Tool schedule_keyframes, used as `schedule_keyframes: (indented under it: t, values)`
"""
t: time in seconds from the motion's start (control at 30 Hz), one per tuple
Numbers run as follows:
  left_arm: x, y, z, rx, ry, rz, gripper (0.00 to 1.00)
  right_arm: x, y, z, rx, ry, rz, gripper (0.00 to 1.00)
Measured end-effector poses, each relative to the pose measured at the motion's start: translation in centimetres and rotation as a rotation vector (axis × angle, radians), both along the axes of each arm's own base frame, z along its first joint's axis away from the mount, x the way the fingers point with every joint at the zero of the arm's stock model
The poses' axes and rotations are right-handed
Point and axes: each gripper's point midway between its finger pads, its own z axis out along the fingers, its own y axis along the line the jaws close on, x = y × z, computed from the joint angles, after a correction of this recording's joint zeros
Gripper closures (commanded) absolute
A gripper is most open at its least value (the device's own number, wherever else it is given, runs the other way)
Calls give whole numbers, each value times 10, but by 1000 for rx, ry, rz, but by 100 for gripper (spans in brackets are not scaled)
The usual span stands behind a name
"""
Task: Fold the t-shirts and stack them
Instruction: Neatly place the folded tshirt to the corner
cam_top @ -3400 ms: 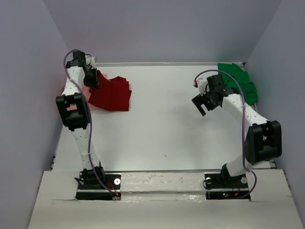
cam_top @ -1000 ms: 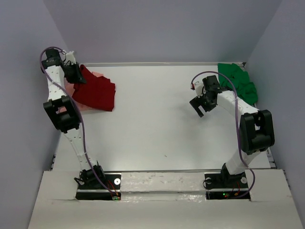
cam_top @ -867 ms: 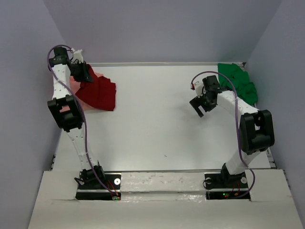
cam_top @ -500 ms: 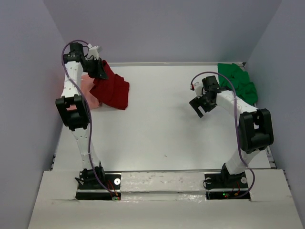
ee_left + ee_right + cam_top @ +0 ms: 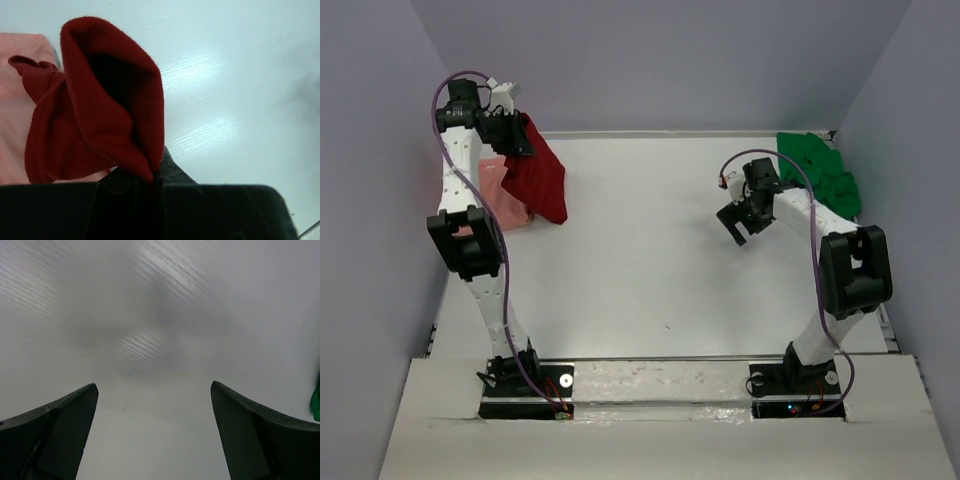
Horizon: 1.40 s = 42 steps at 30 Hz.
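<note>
My left fingers (image 5: pixel 510 135) are pinched narrow on a corner of the dark red cloth t-shirt (image 5: pixel 542 175). A moment ago that shirt lay in loose folds at the upper left of the overhead frame. Now I have it raised, and it hangs as a narrow drape with its lower end down by the white surface (image 5: pixel 660 270). The wrist view shows the red cloth bunched into a fold right at the pinch. The salmon pink cloth t-shirt (image 5: pixel 498 192) is more exposed now, lying flat just left of the hanging red one.

My right fingers (image 5: pixel 738 222) have not moved. They stand wide and empty over bare surface at the right of the frame, near the crumpled bright green cloth t-shirt (image 5: pixel 822 170) in the upper right corner.

I judge the red shirt is already folded, so it is ready for stacking. It needs laying flat on top of the pink one at the left.
</note>
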Motion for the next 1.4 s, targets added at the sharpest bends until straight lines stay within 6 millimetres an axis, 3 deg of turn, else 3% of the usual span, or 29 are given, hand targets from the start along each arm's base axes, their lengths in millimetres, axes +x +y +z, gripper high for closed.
schedule_keyframes:
  t: [0.3, 0.6, 0.87, 0.97, 1.2, 1.4]
  values:
    - [0, 32, 4, 21, -13, 63, 100, 0, 0, -6, -1, 18, 1, 0]
    - [2, 66, 27, 63, -72, 125, 100, -2, 0, -14, -5, 41, 1, 0]
    - [-2, 88, 22, 99, -64, 158, 100, -3, 0, -20, -8, 59, 2, 0]
    - [-3, 93, 10, 113, -43, 164, 100, -4, 0, -22, -10, 66, 2, 0]
    - [-14, 121, -52, 178, 63, 223, 100, -5, 0, -22, -10, 70, 3, 0]
    - [-10, 160, -54, 280, 28, 298, 100, -6, 0, -23, -12, 76, 3, 0]
